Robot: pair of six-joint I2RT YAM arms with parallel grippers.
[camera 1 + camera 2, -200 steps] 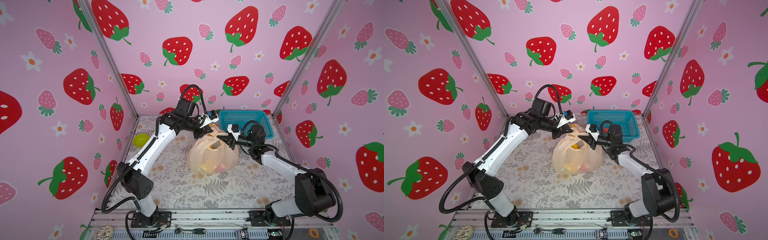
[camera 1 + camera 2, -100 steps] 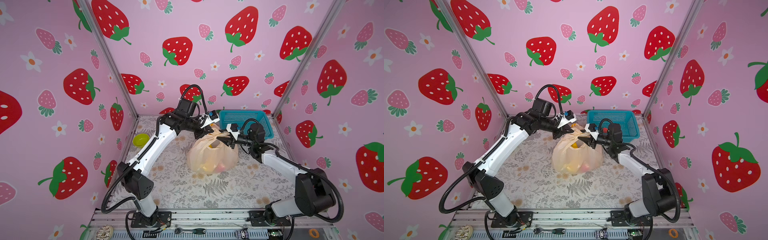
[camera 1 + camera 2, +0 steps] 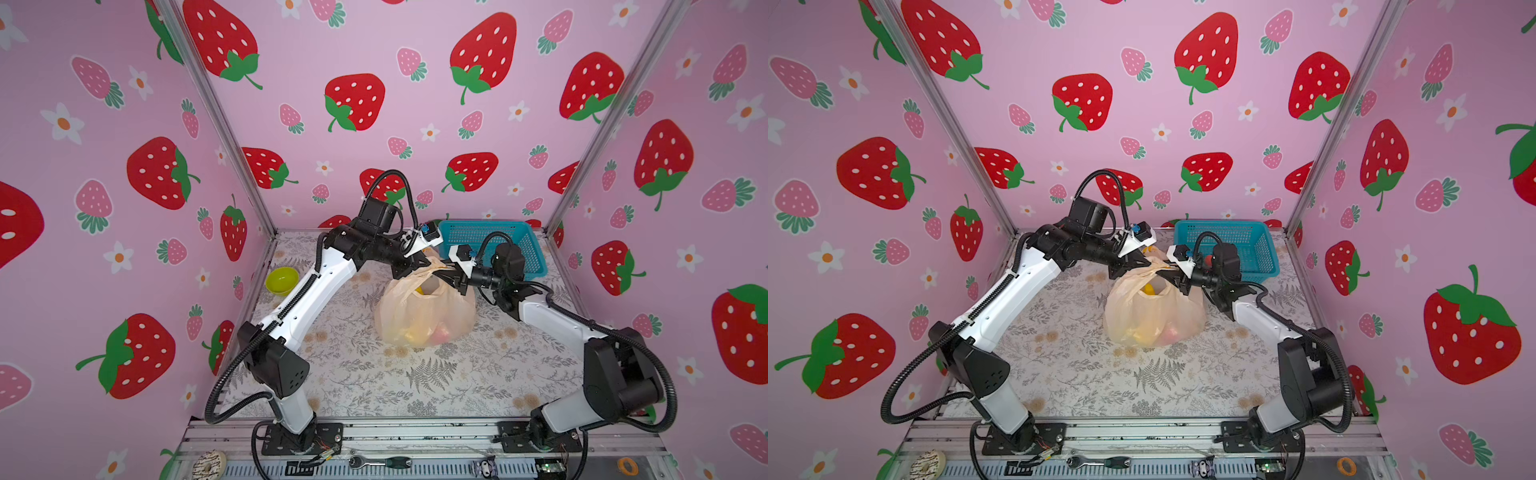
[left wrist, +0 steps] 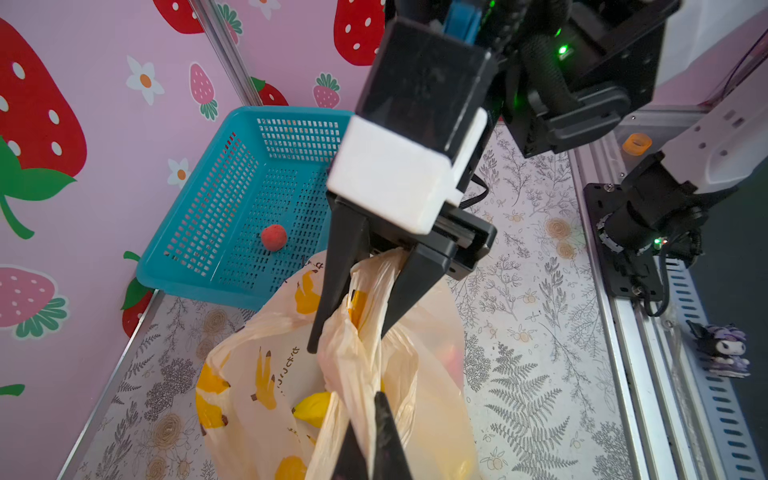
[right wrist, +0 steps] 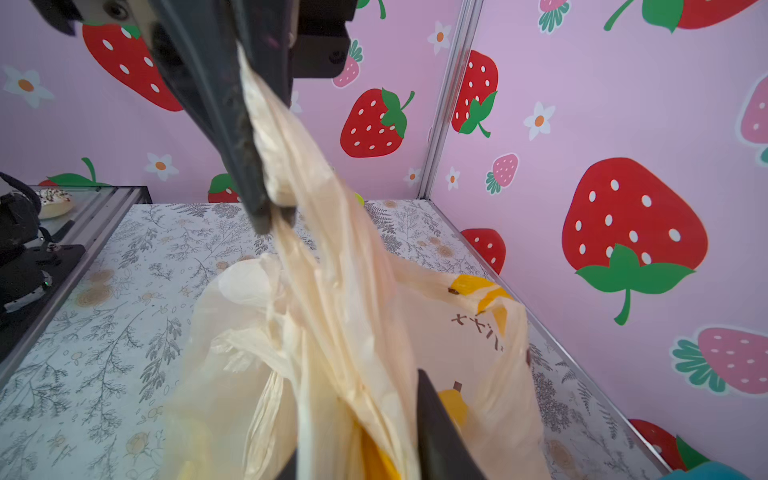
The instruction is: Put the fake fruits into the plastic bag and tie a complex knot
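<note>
Standing in the middle of the bench (image 3: 353, 374), the plastic bag (image 3: 424, 316) holds fake fruits (image 4: 311, 409). Left end effector (image 5: 272, 218) is clenched on one handle strip (image 5: 291, 145); right end effector (image 4: 349, 340) is closing around the other.

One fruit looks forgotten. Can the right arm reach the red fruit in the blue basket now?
Probably not yet: the right tool is closing around the plastic bag handle. Once withdrawn, the way looks clear: the red fruit lies uncovered in the open-topped blue basket.
</note>
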